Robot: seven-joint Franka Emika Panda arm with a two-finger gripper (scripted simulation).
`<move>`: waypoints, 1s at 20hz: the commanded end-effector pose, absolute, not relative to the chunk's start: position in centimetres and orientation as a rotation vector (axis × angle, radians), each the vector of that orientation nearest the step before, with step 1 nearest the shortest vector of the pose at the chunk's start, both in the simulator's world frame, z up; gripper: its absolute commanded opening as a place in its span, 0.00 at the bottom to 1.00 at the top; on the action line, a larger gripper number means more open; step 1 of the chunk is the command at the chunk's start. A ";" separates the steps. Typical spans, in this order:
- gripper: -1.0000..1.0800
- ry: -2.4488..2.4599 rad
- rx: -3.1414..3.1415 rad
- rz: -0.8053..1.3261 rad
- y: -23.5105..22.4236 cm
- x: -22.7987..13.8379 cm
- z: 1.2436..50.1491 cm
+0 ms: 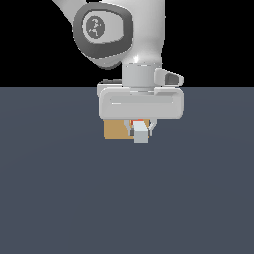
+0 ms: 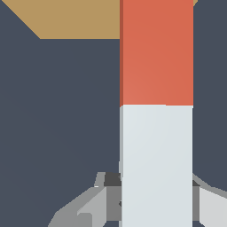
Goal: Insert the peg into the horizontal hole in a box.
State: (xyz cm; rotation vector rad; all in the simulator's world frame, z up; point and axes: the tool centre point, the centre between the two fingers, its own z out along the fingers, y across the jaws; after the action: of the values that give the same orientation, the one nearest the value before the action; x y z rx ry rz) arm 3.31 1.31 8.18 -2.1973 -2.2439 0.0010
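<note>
On the dark grey bench (image 1: pixel 59 198), near the exterior view's middle, sits the tan cube-like box (image 1: pixel 115 130); just right, the grey pincer (image 1: pixel 141 130) clenches the slim white-and-orange square peg (image 2: pixel 156 133) by its white half, orange end toward the box. The hole is hidden; any sideways offset would jam the tip against the face.

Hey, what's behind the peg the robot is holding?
Behind the peg, the tan box sits on the floor. In the wrist view the peg's orange-red end points toward it. The peg and gripper cover part of the box, so the hole cannot be seen.
</note>
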 end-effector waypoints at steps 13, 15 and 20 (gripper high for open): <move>0.00 -2.249 -2.193 0.002 1.9 3.1 8.3; 0.00 -2.249 -2.193 0.002 2.8 3.1 8.3; 0.00 -2.250 -2.193 0.001 6.6 2.9 8.3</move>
State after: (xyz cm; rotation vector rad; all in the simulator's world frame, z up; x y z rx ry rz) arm 2.93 5.23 8.20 -2.1944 -2.2470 0.0039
